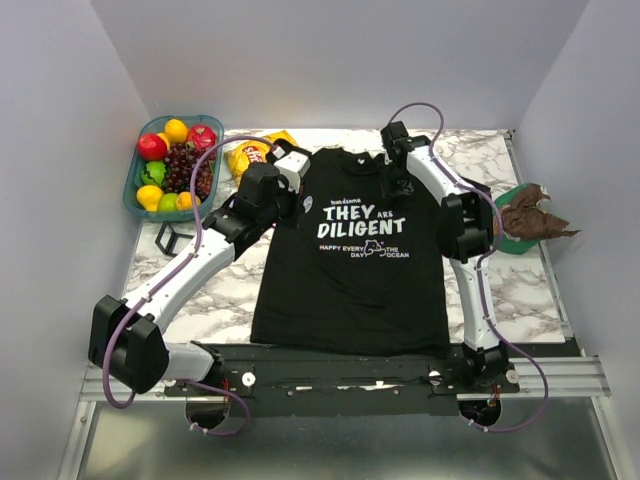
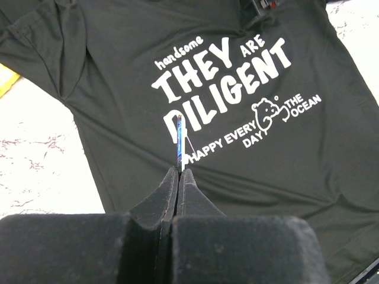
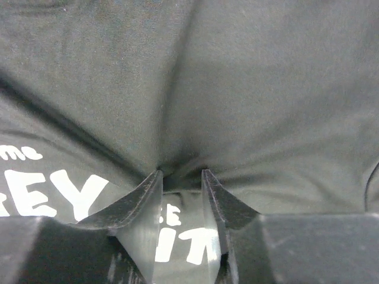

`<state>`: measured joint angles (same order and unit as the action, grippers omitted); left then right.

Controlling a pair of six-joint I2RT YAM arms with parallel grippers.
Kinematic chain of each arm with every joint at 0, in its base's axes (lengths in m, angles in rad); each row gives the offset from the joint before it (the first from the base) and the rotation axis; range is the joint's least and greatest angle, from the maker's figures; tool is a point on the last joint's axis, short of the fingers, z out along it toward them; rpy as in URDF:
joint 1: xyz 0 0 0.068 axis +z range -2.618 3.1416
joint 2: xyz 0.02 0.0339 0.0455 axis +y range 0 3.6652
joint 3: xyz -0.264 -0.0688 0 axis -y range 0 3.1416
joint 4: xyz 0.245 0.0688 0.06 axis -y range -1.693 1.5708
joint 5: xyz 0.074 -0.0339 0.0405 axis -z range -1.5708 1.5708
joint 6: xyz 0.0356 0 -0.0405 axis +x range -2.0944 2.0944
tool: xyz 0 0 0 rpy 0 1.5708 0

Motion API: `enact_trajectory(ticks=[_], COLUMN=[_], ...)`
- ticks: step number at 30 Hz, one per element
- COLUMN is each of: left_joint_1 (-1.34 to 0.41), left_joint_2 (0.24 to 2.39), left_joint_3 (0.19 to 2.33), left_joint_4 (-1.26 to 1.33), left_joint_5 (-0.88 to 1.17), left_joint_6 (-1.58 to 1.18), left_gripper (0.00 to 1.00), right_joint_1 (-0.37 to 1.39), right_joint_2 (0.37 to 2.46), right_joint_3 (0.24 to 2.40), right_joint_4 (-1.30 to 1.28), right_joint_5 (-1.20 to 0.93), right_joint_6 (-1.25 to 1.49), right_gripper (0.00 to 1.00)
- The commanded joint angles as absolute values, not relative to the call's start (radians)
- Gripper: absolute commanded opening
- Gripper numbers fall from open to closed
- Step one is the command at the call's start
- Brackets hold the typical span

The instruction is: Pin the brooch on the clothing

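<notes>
Far left, a fruit basket [image 1: 133, 185] sits in the corner, tight to the left wall. Just right of it a yellow snack bag [image 1: 250, 155] lies at the far edge, partly under the left arm. A small black bracket [image 1: 172, 238] lies nearer. Bare marble table [image 1: 230, 290] runs from there to the shirt's left edge, and that is the widest free room.

The left gripper [image 2: 179, 171] is up over the shirt's left shoulder. Its jaws are pressed tight together on the brooch [image 2: 179, 139]. The brooch is clamped edge-on, a thin bluish sliver with a pale pin beside it, standing above the printed chest. It isn't touching the cloth.

Centre stage, the shirt [image 1: 350, 290] lies flat with the print facing up and its hem at the near edge by the black rail.

The right gripper [image 3: 180, 173] is down at the collar. Its jaws are part-way apart and its fingers [image 3: 148, 189] stand open around a pucker of shirt, with creases fanning out from the tips.

Right of the shirt there is only a narrow marble strip. Then comes a green plate [image 1: 512, 244] with something brown on it, close to the right wall.
</notes>
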<state>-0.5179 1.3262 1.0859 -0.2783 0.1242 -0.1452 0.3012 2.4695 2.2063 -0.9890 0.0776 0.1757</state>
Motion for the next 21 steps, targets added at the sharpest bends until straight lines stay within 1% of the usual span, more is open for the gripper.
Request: enact_trajectory(ticks=[1,3,7,11,14,15,21], left_joint_1=[-0.511,-0.511,-0.509,-0.509,-0.509,-0.511,-0.511], left_joint_2=[1.292,1.287,1.285,1.276,1.273,1.270,1.266], left_joint_3=[1.074,1.074,1.074,1.071,1.069,1.069,1.066], left_joint_4=[-0.264,-0.264,-0.262,-0.259,-0.256,-0.255,-0.247], left_joint_5=[0.133,0.135,0.144,0.146,0.150,0.156,0.176], left_joint_6=[-0.138,-0.138,-0.143,-0.144,-0.147,-0.149,-0.161], left_gripper=[0.00,0.00,0.00,0.00,0.00,0.00,0.00], right_joint_1=[0.302,0.302,0.305,0.330,0.356,0.362,0.423], right_joint_2=[2.441,2.405,2.362,2.265,2.198,2.154,2.001], right_joint_3=[2.073,2.024,1.933,1.778,1.636,1.558,1.338], right_joint_4=[-1.048,-0.996,-0.988,-0.933,-0.876,-0.844,-0.732], right_joint_5=[0.031,0.012,0.006,0.017,0.043,0.046,0.043], right_joint_6=[0.204,0.215,0.229,0.247,0.270,0.287,0.342], right_gripper=[0.39,0.39,0.39,0.40,0.40,0.40,0.40])
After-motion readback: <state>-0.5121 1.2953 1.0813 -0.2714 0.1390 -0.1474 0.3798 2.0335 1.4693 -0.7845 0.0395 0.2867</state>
